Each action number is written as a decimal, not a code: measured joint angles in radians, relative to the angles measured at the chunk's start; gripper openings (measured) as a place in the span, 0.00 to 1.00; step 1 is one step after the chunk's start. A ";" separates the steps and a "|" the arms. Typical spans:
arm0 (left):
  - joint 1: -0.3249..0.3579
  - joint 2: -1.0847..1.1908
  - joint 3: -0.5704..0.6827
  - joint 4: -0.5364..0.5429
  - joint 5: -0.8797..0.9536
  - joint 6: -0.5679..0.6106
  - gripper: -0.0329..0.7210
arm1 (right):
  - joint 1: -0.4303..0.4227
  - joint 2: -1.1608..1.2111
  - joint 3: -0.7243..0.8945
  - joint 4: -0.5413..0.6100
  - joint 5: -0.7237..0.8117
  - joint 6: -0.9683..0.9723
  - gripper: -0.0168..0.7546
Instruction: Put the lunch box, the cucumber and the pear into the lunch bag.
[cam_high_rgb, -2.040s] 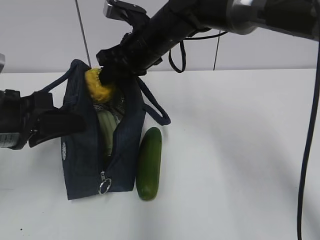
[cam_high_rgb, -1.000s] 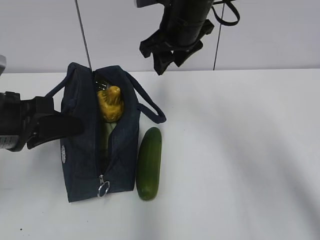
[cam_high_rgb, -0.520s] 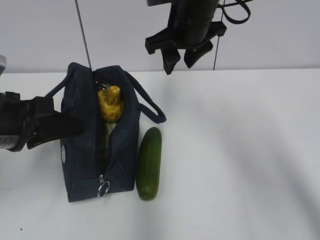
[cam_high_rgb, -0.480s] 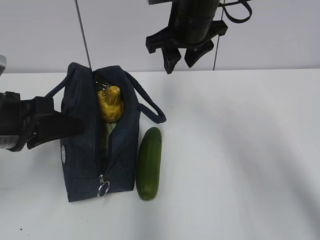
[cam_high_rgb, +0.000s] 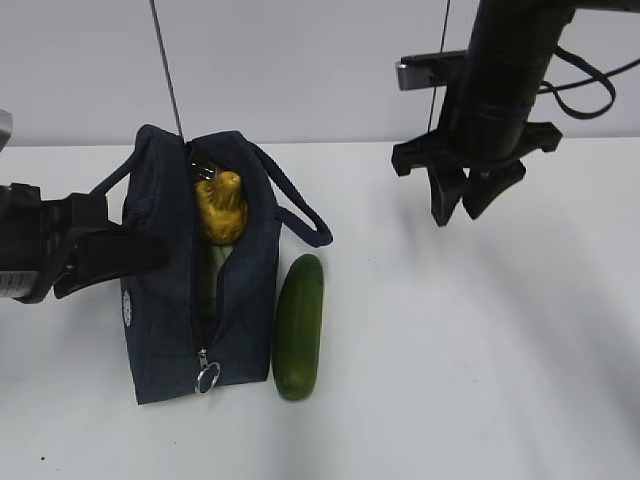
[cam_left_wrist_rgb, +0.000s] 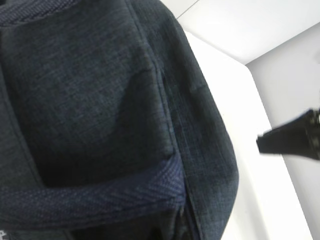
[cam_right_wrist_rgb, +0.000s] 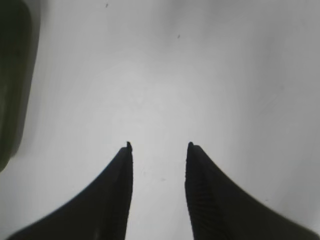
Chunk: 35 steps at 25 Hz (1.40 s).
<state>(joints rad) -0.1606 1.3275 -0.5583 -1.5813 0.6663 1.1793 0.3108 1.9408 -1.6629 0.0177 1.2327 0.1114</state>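
The navy lunch bag (cam_high_rgb: 170, 310) stands open at the left, and its fabric fills the left wrist view (cam_left_wrist_rgb: 100, 100). The yellow pear (cam_high_rgb: 222, 207) sits in its opening, on the pale green lunch box (cam_high_rgb: 210, 275). The dark green cucumber (cam_high_rgb: 298, 325) lies on the table against the bag's right side; its edge shows in the right wrist view (cam_right_wrist_rgb: 10, 75). My left gripper (cam_high_rgb: 150, 250) is at the bag's left wall and looks shut on it; its jaws are hidden in the wrist view. My right gripper (cam_high_rgb: 455, 215) (cam_right_wrist_rgb: 159, 146) is open and empty above bare table, right of the cucumber.
The white table (cam_high_rgb: 480, 380) stretches to the right and front. A thin dark pole (cam_high_rgb: 168, 80) rises behind the bag, against the wall. The bag's metal ring pull (cam_high_rgb: 208, 376) hangs at its near end.
My right gripper let the pear go into the bag, rose open, then swung right and lower over the table. The bag, the cucumber and my left arm have not moved.
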 joint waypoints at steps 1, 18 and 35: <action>0.000 0.000 0.000 0.000 0.000 0.000 0.02 | 0.000 -0.022 0.051 0.022 -0.018 -0.003 0.39; 0.000 0.000 0.000 0.000 0.002 0.000 0.02 | 0.035 -0.150 0.478 0.616 -0.430 -0.407 0.33; 0.000 0.000 0.000 0.000 0.007 0.000 0.02 | 0.035 0.024 0.471 0.947 -0.583 -0.650 0.80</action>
<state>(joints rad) -0.1606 1.3275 -0.5583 -1.5809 0.6728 1.1793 0.3453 1.9653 -1.1923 0.9651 0.6501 -0.5389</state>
